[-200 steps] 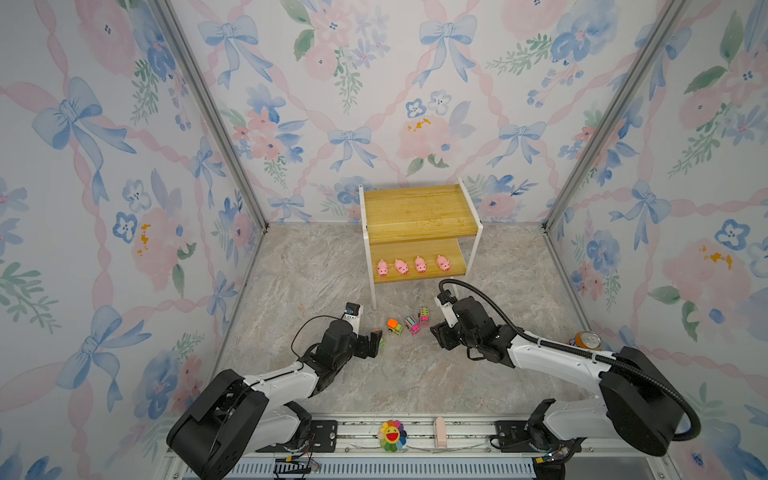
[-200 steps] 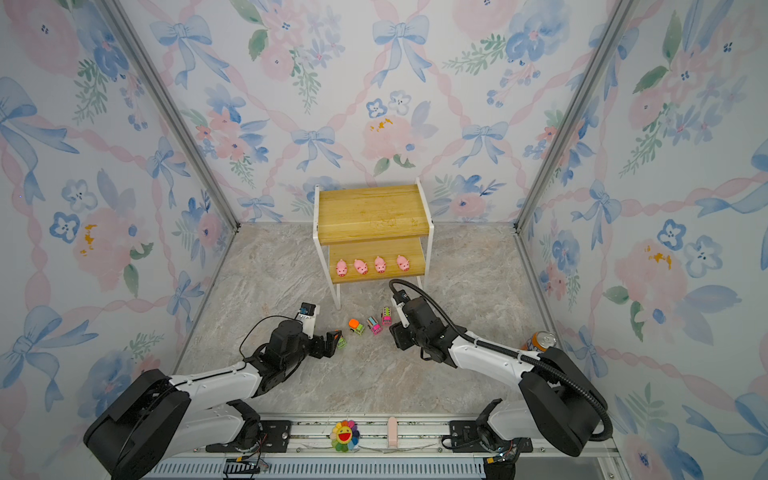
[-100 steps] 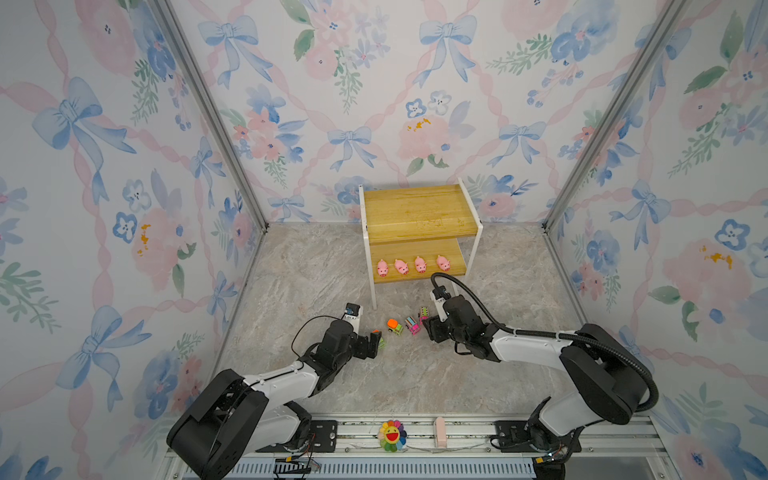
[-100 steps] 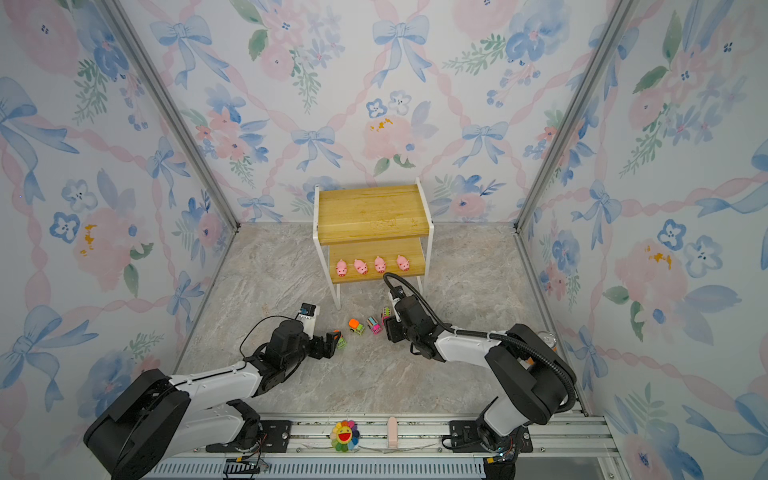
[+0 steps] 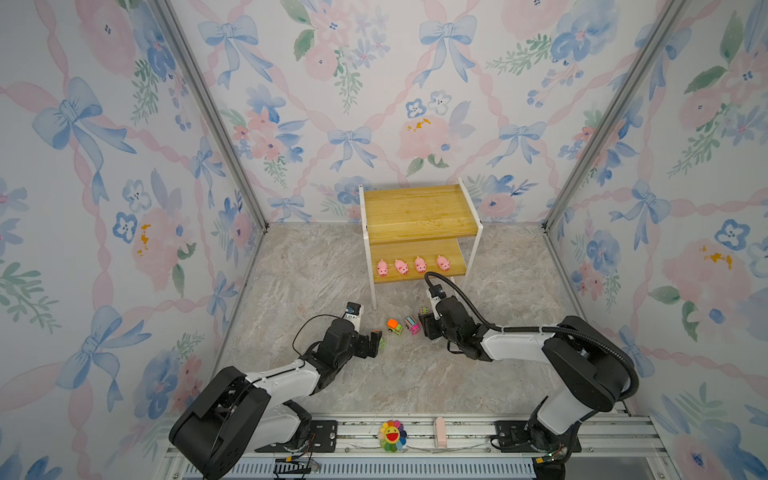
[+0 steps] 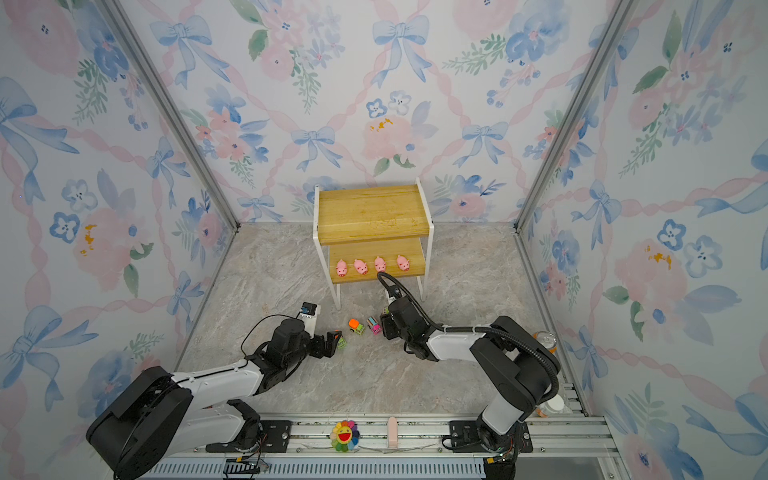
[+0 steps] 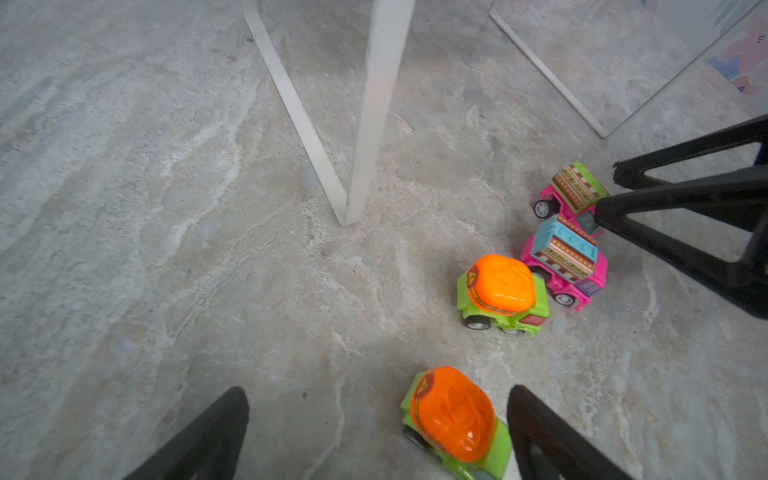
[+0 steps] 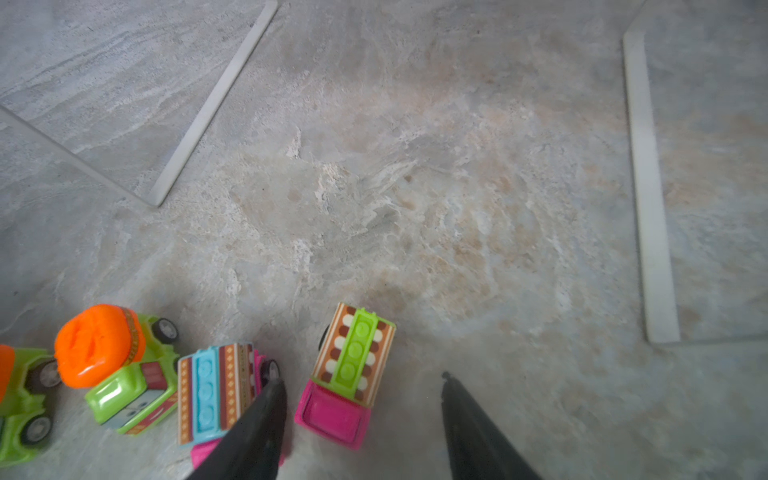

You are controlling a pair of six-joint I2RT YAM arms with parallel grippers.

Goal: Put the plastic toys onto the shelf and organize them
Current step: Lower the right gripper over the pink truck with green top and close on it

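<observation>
The shelf point(image 5: 419, 220) stands at the back, with several pink pigs point(image 5: 401, 266) in a row on its lower board. My left gripper point(image 7: 378, 399) is open low over the floor, and a green truck with an orange top point(image 7: 453, 415) sits between its fingers, close to one of them. A second green truck point(image 5: 392, 325) and a blue-topped pink truck point(image 8: 216, 386) lie in front of the shelf. My right gripper point(image 8: 360, 382) is open around the other pink truck point(image 8: 353, 374), which has a green-striped top. One finger point(image 8: 266, 411) stands between the two pink trucks.
The shelf's white front leg point(image 7: 374, 124) rises just beyond the trucks. A rainbow flower point(image 5: 392, 435) and a pale pink block point(image 5: 439, 428) sit on the front rail. A can point(image 6: 547, 338) stands by the right wall. Patterned walls enclose the floor.
My right gripper has moved left toward the pink trucks and now straddles one. The left arm and the toys have not visibly moved.
</observation>
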